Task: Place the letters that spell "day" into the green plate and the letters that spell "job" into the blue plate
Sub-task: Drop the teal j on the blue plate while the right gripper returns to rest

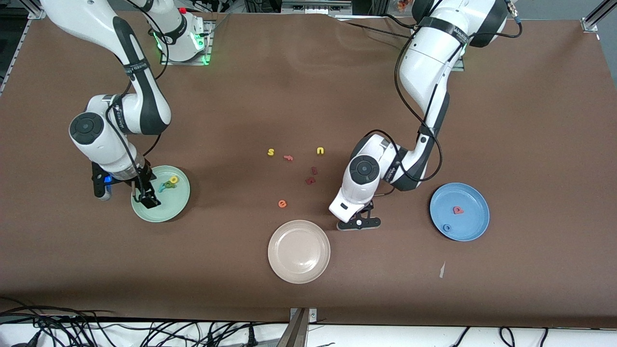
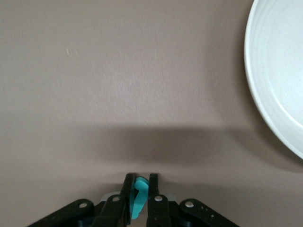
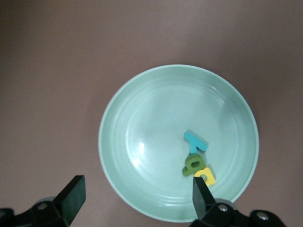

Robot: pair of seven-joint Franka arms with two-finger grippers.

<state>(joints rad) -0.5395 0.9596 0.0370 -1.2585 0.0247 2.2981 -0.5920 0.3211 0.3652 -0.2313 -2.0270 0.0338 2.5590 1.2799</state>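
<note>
Green plate [image 1: 164, 208], near the right arm's end of the tabletop [image 1: 530, 120], holds the green d [image 3: 207, 177], yellow a [image 3: 193, 164] and teal y [image 3: 194, 142] beneath the wide-open right hand [image 3: 135, 198]. Blue plate [image 1: 470, 221], near the left arm's end, holds the red b [image 1: 457, 210] and blue o [image 1: 447, 227]. Left hand [image 2: 140, 194] pinches the teal j [image 2: 138, 197] beside the cream plate [image 1: 299, 253].

The only readable signs are the foam letters themselves. On the bench lie a yellow s [image 1: 271, 152], a yellow u [image 1: 320, 151] and an orange e [image 1: 282, 204]. Printing on the arms' black bands is too small to read.
</note>
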